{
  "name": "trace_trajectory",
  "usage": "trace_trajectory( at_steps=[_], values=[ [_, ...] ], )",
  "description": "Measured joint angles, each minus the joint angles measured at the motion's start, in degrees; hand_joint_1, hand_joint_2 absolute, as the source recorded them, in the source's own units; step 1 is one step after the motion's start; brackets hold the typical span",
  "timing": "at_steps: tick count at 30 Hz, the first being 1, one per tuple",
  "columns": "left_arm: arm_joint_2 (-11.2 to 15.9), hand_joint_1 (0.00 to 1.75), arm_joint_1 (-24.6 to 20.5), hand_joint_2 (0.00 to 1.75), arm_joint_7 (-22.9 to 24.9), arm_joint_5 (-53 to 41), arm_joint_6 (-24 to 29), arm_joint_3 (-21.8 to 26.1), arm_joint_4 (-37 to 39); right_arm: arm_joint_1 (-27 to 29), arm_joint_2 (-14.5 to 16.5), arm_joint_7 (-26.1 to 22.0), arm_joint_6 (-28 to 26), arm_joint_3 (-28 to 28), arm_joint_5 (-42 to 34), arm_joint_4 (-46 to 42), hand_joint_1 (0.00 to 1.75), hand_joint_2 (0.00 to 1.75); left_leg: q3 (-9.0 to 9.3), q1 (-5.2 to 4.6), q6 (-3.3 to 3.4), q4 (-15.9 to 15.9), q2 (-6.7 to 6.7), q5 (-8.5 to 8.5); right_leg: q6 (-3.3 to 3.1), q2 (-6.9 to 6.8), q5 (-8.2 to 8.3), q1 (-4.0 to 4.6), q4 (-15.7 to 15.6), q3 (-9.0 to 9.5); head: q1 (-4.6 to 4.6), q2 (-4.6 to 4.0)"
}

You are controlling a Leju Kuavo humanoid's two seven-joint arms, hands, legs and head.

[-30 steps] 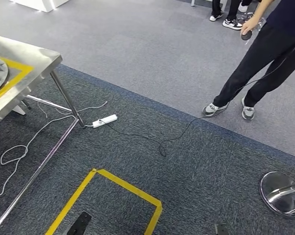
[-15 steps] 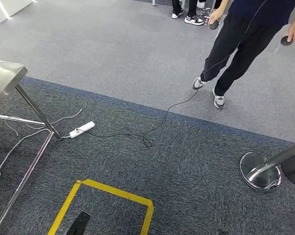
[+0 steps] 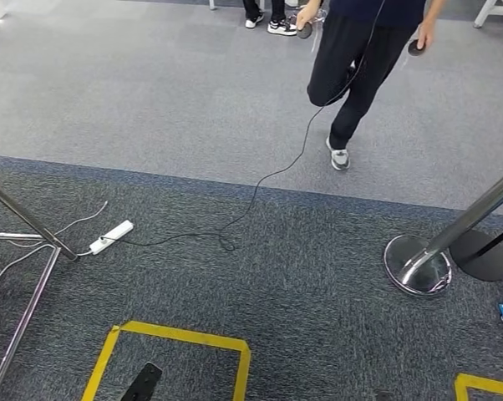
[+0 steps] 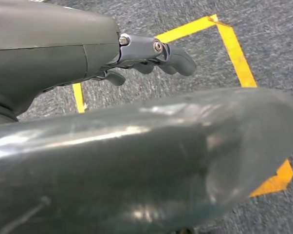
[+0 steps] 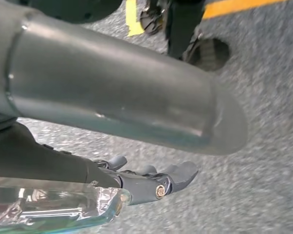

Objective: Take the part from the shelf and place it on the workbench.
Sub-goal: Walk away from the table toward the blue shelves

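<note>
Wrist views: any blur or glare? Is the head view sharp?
Left wrist view: the near silver arm is soft and out of focus, with streaky highlights; the left robot hand and yellow floor tape read sharper. Right wrist view: carpet looks smeared, and glare sits along the arm. Head view: fairly sharp, with reflections on the stanchion base.

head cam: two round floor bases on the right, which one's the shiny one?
The nearer, left base, polished chrome, with the slanted metal post rising from it. The other base, just behind and to its right, is flat dark matte.
</note>
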Motion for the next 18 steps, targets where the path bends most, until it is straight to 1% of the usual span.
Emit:
trace_trajectory(
  at_steps=[1, 2, 3, 4, 5, 6, 7, 8, 9, 10, 11, 12, 13, 14, 15, 16, 17, 18],
  values=[
    [-0.01, 0.00, -0.02, 0.00, -0.15, 0.12, 0.02, 0.02, 0.00, 0.09, -0.01, 0.23, -0.11, -0.01, 0.07, 0.00, 0.00, 0.00, -0.18, 0.10, -0.29, 0.57, -0.72, -0.59, -0.34, 0.57, 0.14, -0.10, -0.25, 0.09, -0.09, 0.00],
    [-0.02, 0.00, -0.02, 0.00, -0.28, 0.26, 0.05, 0.04, 0.00, 0.09, -0.03, 0.45, -0.20, -0.01, 0.13, 0.00, 0.00, 0.00, -0.92, 0.16, -0.52, 2.28, -1.81, -1.77, -0.68, 1.16, 0.30, -0.24, -0.52, 0.20, -0.19, 0.00],
    [-0.02, 0.00, 0.02, 0.00, -0.39, 0.48, 0.09, 0.11, 0.00, 0.01, -0.04, 0.78, -0.29, -0.02, 0.22, 0.00, 0.00, 0.00, -2.33, 0.22, -0.65, 5.25, -3.15, -3.43, -0.94, 1.80, 0.40, -0.35, -0.67, 0.26, -0.31, 0.00],
    [-0.02, 0.00, 0.08, 0.00, -0.46, 0.75, 0.14, 0.21, 0.00, -0.11, -0.06, 1.16, -0.37, -0.02, 0.32, 0.00, 0.00, 0.00, -4.30, 0.21, -0.69, 9.07, -4.15, -5.22, -1.11, 2.45, 0.43, -0.37, -0.72, 0.23, -0.38, 0.00],
    [-0.02, 0.00, 0.15, 0.00, -0.51, 1.01, 0.18, 0.32, 0.00, -0.19, -0.07, 1.54, -0.40, -0.01, 0.40, 0.00, 0.00, 0.00, -6.31, 0.21, -0.70, 12.78, -4.65, -6.60, -1.23, 3.16, 0.44, -0.35, -0.72, 0.18, -0.39, 0.01],
    [-0.03, 0.00, 0.18, 0.00, -0.52, 1.16, 0.19, 0.43, 0.00, -0.19, -0.07, 1.79, -0.39, -0.01, 0.45, 0.00, 0.00, 0.00, -7.77, 0.21, -0.70, 15.19, -4.89, -6.99, -1.27, 3.93, 0.43, -0.35, -0.71, 0.17, -0.40, 0.01],
    [-0.07, 0.00, 0.15, 0.00, -0.52, 1.18, 0.08, 0.49, 0.00, -0.09, -0.07, 1.75, -0.30, 0.00, 0.42, 0.00, 0.00, 0.00, -8.29, 0.23, -0.67, 15.59, -5.03, -6.20, -1.24, 4.69, 0.45, -0.36, -0.71, 0.20, -0.38, 0.01],
    [-0.13, 0.00, 0.06, 0.00, -0.52, 1.06, -0.15, 0.51, 0.00, -0.01, -0.07, 1.43, -0.15, 0.00, 0.32, 0.00, 0.00, 0.00, -7.76, 0.27, -0.62, 13.86, -5.22, -4.39, -1.16, 5.48, 0.49, -0.41, -0.70, 0.23, -0.39, 0.01],
    [-0.20, 0.00, -0.06, 0.00, -0.51, 0.80, -0.48, 0.51, 0.00, 0.02, -0.07, 0.88, 0.04, -0.01, 0.17, 0.00, 0.00, 0.00, -6.41, 0.37, -0.56, 10.58, -5.85, -2.07, -1.01, 6.27, 0.56, -0.49, -0.69, 0.24, -0.40, 0.01],
    [-0.32, 0.00, -0.20, 0.00, -0.51, 0.41, -0.85, 0.49, 0.01, -0.03, -0.07, 0.18, 0.26, -0.01, 0.00, 0.00, 0.00, 0.00, -4.82, 0.52, -0.53, 6.78, -7.30, -0.05, -0.76, 7.00, 0.62, -0.50, -0.59, 0.16, -0.44, 0.01],
    [-0.45, 0.00, -0.35, 0.00, -0.47, -0.05, -1.13, 0.43, 0.01, -0.15, -0.09, -0.51, 0.43, -0.02, -0.13, -0.01, 0.00, 0.00, -3.46, 0.71, -0.47, 3.59, -8.62, 1.18, -0.48, 7.71, 0.66, -0.48, -0.42, -0.05, -0.47, 0.01],
    [-0.62, 0.00, -0.47, 0.00, -0.39, -0.49, -1.31, 0.36, 0.02, -0.24, -0.11, -1.09, 0.57, -0.02, -0.21, -0.01, 0.00, 0.00, -2.64, 0.81, -0.38, 1.58, -9.72, 1.70, -0.13, 8.34, 0.75, -0.50, -0.32, -0.31, -0.49, 0.01],
    [-0.83, 0.00, -0.55, 0.00, -0.30, -0.88, -1.39, 0.29, 0.02, -0.26, -0.14, -1.50, 0.66, -0.02, -0.23, -0.02, 0.00, 0.00, -2.33, 0.79, -0.16, 0.68, -10.23, 1.72, 0.29, 8.94, 0.88, -0.55, -0.33, -0.56, -0.54, 0.01],
    [-1.03, 0.00, -0.61, 0.00, -0.21, -1.12, -1.42, 0.24, 0.02, -0.18, -0.17, -1.75, 0.69, -0.03, -0.24, -0.02, 0.00, 0.00, -2.25, 0.75, 0.21, 0.47, -9.72, 1.69, 0.72, 9.55, 1.06, -0.68, -0.48, -0.90, -0.54, 0.01],
    [-1.20, 0.00, -0.66, 0.00, -0.17, -1.26, -1.43, 0.22, 0.02, -0.02, -0.26, -1.87, 0.71, -0.05, -0.24, -0.02, 0.00, 0.00, -2.21, 0.69, 0.63, 0.36, -9.10, 1.85, 1.09, 9.55, 1.19, -0.80, -0.55, -1.13, -0.56, 0.01],
    [-1.34, 0.00, -0.72, 0.00, -0.16, -1.35, -1.42, 0.21, 0.02, 0.12, -0.34, -1.95, 0.71, -0.07, -0.24, -0.01, 0.00, 0.00, -2.16, 0.69, 1.04, 0.24, -8.48, 1.99, 1.39, 8.54, 0.94, -0.77, -0.10, -1.52, -0.42, 0.01],
    [-1.43, 0.00, -0.77, 0.00, -0.16, -1.41, -1.42, 0.21, 0.02, 0.12, -0.42, -2.03, 0.71, -0.09, -0.24, 0.01, 0.00, 0.00, -2.08, 0.70, 1.44, 0.11, -7.76, 2.09, 1.61, 6.89, 0.06, -0.69, 1.37, -2.37, -0.20, 0.00],
    [-1.50, 0.00, -0.76, 0.00, -0.09, -1.48, -1.41, 0.21, 0.02, 0.00, -0.49, -2.17, 0.71, -0.09, -0.24, 0.02, 0.00, 0.00, -2.03, 0.60, 1.73, 0.05, -6.99, 2.09, 1.75, 4.90, -1.41, -0.62, 4.07, -3.63, 0.00, 0.00]
  ],
)
